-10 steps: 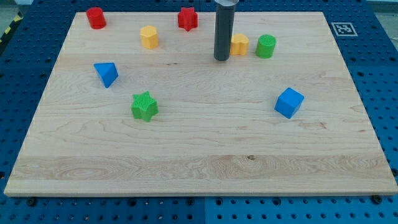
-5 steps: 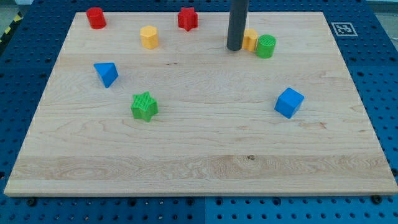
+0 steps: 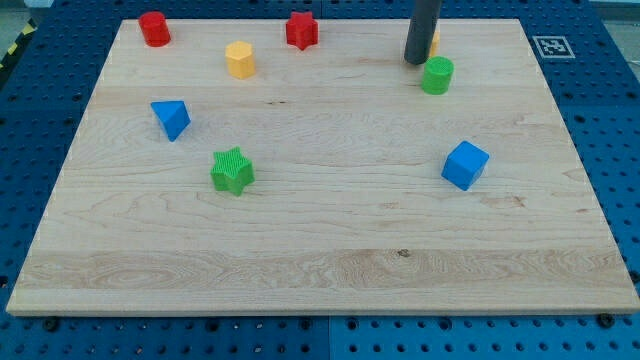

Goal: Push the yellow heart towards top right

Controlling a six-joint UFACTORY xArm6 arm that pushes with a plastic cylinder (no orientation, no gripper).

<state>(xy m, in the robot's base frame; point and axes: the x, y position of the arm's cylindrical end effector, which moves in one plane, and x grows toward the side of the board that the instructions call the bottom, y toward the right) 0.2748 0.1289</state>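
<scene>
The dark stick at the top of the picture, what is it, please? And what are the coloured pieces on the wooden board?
The stick is a robot arm's rod; nothing is held, it only pushes. My tip touches the board near the view's top right. A sliver of the yellow heart shows just right of the rod, mostly hidden. Below it stands a green cylinder. Also there: a blue cube, green star, blue triangular block, yellow block, red star, red cylinder. One camera looks down at the board.
</scene>
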